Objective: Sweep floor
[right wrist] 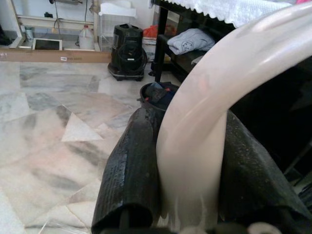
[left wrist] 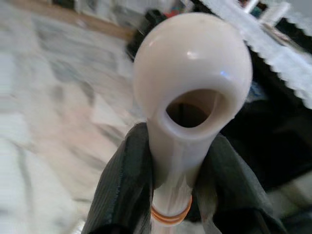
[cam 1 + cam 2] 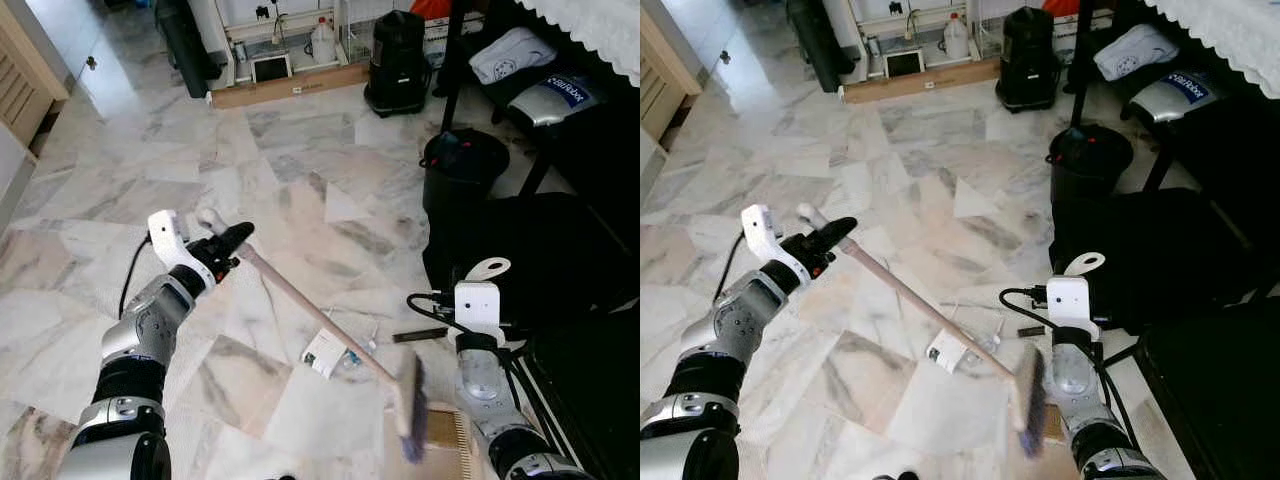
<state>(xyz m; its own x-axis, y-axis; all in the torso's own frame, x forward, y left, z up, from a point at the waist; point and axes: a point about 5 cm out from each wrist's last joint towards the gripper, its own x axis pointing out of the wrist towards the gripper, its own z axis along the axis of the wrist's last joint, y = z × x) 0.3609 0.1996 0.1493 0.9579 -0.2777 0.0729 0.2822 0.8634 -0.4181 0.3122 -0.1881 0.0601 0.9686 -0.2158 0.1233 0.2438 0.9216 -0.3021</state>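
1. The left gripper [image 3: 232, 243] is reaching forward over the marble floor [image 3: 300, 170], its two black fingers clamping around the top of a broom [image 3: 310, 310].
2. The left wrist view is showing those fingers [image 2: 122, 185] pressing on both sides of the cream handle, just below its rounded end with a hanging hole.
3. The broom's long axis is running diagonally: from the left gripper the pale stick is sloping down and toward the robot's right, ending in the brush head [image 3: 408, 400] near the right gripper.
4. The right gripper [image 1: 195, 204] is gripping a curved cream handle [image 1: 204, 122] between its black fingers; this seems to belong to a dustpan [image 3: 450, 440], whose ribbed edge is lying beside the brush head.
5. A small piece of white litter [image 3: 325, 352] is lying on the floor under the stick, between the two grippers.
6. Ahead of the left gripper, open floor is stretching away to a long cardboard box [image 3: 290, 86] at the far wall.
7. Beyond the right gripper, room is tighter: a black bin [image 3: 462, 170], dark furniture [image 3: 560, 260] and a black appliance [image 3: 398, 62] are edging the floor.
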